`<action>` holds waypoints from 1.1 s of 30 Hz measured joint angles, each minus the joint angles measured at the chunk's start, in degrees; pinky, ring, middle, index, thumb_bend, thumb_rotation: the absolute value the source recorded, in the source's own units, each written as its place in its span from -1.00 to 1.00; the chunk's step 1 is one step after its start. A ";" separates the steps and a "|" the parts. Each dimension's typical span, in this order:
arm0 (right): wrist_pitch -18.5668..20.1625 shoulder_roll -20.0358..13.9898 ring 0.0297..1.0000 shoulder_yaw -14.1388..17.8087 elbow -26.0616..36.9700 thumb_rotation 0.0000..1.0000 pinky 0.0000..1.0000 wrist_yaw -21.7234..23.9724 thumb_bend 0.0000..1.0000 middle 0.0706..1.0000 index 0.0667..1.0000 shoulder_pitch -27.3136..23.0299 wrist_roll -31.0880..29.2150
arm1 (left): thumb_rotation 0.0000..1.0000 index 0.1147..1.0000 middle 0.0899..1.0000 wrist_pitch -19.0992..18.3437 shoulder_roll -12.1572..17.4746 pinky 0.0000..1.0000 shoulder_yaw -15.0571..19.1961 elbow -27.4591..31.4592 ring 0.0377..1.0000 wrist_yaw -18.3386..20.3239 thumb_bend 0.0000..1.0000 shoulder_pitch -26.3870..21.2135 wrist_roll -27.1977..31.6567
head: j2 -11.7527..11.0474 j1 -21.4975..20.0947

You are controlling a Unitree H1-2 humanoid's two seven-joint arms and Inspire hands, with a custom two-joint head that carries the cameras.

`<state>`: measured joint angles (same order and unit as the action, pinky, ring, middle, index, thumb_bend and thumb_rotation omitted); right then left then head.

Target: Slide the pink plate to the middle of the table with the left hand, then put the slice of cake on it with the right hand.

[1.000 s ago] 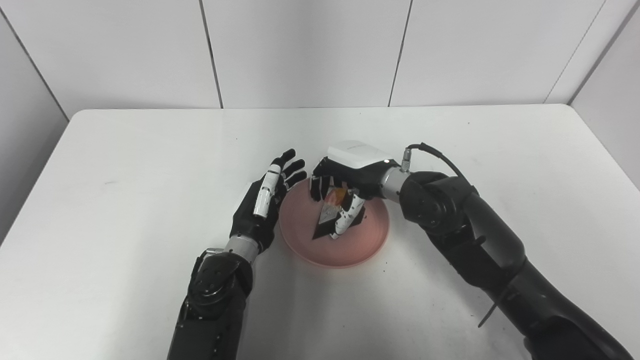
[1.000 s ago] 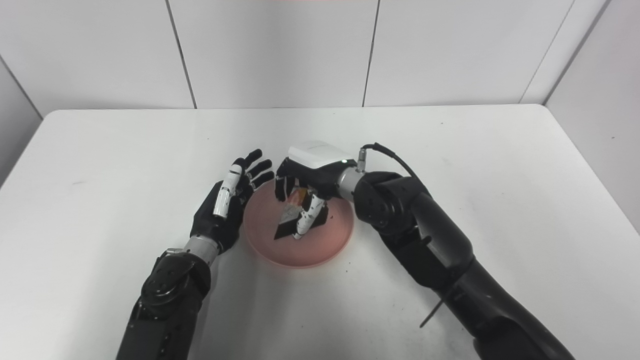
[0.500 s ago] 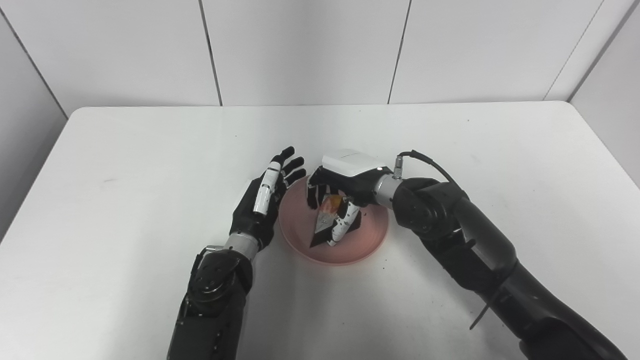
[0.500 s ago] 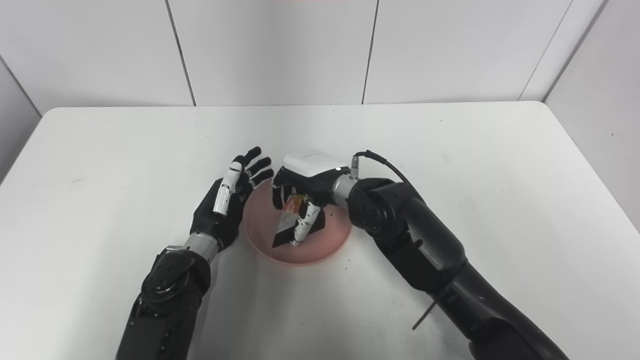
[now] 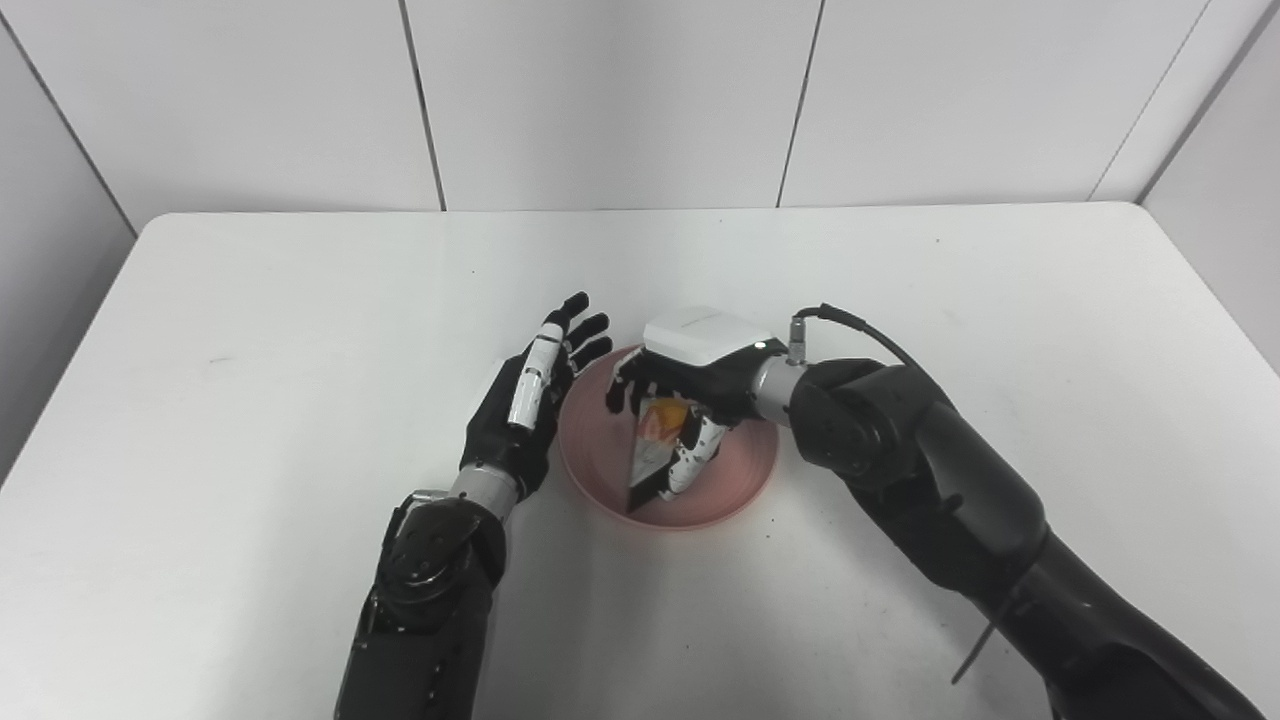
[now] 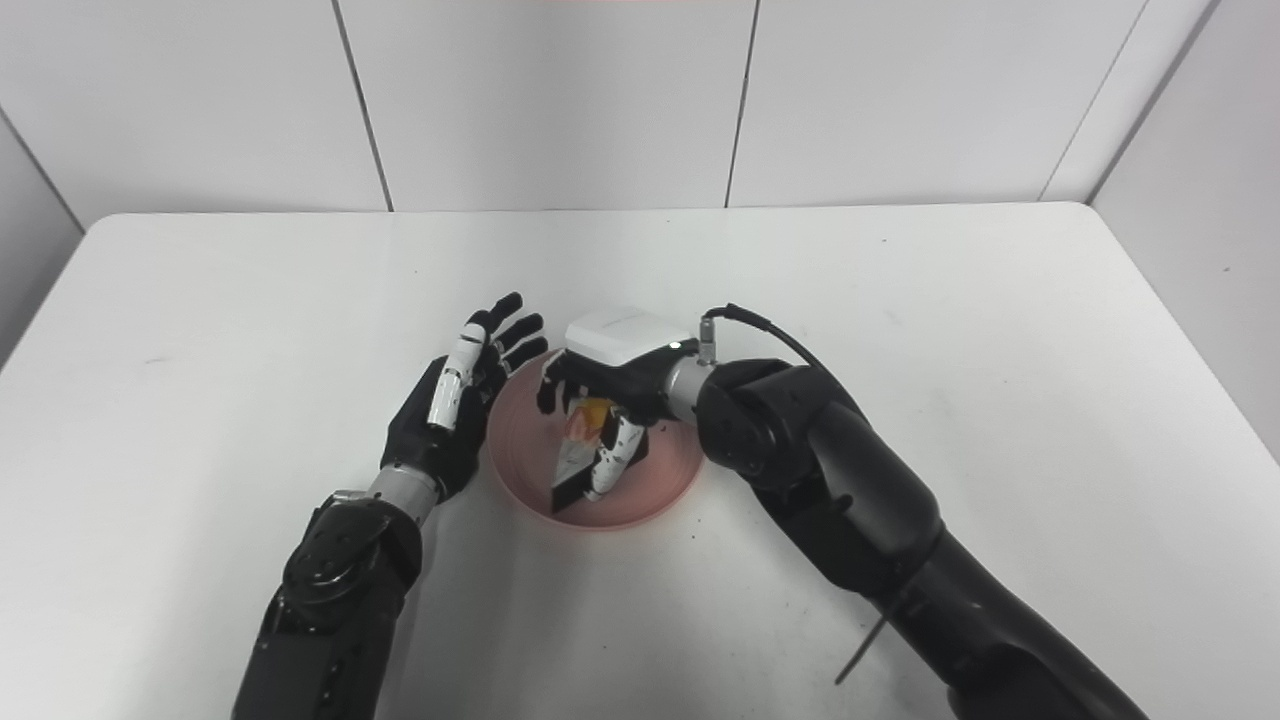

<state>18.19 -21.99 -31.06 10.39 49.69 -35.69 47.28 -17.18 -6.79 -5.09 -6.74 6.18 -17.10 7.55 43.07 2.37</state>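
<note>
With pink plate (image 5: 735,480) near table (image 5: 250,300) middle: right hand (image 5: 690,375) clamped on cake slice (image 5: 650,450), tip on plate surface, for controlled set-down. Left hand (image 5: 525,405) empty, fingers spread, just beside rim, probably bracing.
</note>
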 measured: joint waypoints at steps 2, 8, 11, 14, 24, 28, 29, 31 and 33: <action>1.49 -0.11 0.67 0.04 1.46 -0.16 0.26 2.40 0.65 0.91 0.89 -0.19 0.75 | 1.00 0.81 0.79 0.00 0.00 0.77 0.02 0.00 0.78 0.01 -0.26 0.00 0.02 | 0.00 0.00; 3.77 -0.08 0.74 0.95 5.33 -0.10 0.37 6.80 0.85 0.92 0.90 -1.31 2.00 | 1.00 0.79 0.77 -0.11 -0.12 0.75 0.26 0.00 0.77 -0.10 -0.28 0.00 0.02 | 0.00 0.00; 4.77 -0.09 0.75 1.45 6.60 -0.08 0.35 8.43 0.92 0.93 0.89 -2.16 2.82 | 1.00 0.79 0.77 -0.18 -0.23 0.74 0.33 0.03 0.77 -0.14 -0.28 -0.01 0.02 | 0.26 -0.09; 5.11 -0.11 0.75 1.64 6.70 -0.06 0.40 10.14 0.98 0.92 0.89 -2.78 3.16 | 1.00 0.79 0.77 -0.20 -0.25 0.75 0.34 0.04 0.77 -0.16 -0.29 -0.01 0.01 | 0.18 -0.18; 3.36 -0.24 0.69 8.69 8.17 0.23 0.31 5.46 1.00 0.87 0.93 -1.41 -0.08 | 1.00 0.80 0.79 -0.20 -0.24 0.77 0.30 0.12 0.79 -0.10 -0.25 0.00 0.00 | -0.44 -0.18; -0.19 -0.01 0.84 15.87 6.23 0.63 0.50 -4.95 0.95 0.96 1.00 3.25 -7.24 | 1.00 0.81 0.81 -0.14 -0.14 0.79 0.42 0.82 0.81 -0.09 -0.23 0.57 -0.02 | -0.70 -0.53; -0.98 0.10 0.88 17.44 5.60 0.74 0.59 -7.16 0.91 0.98 1.00 4.59 -9.24 | 1.00 0.81 0.81 -0.01 -0.05 0.79 0.40 0.98 0.80 -0.10 -0.23 0.73 -0.15 | -0.88 -0.61; -2.42 0.96 0.92 20.68 4.83 0.93 0.59 -11.50 0.90 1.00 1.00 7.99 -13.12 | 1.00 0.82 0.83 0.55 0.06 0.82 0.49 1.37 0.83 -0.13 -0.21 1.12 -0.39 | -1.05 -0.70; -3.19 2.86 0.96 24.07 4.08 0.98 0.57 -16.12 0.93 1.00 1.00 11.53 -17.10 | 1.00 0.83 0.85 1.50 0.03 0.84 0.88 1.77 0.85 -0.50 -0.21 1.66 -0.40 | -1.14 -0.79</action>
<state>15.00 -19.12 -6.99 14.47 33.57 -24.16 30.18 -15.68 -6.76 -4.22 -4.97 5.68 -15.44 7.15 41.92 1.58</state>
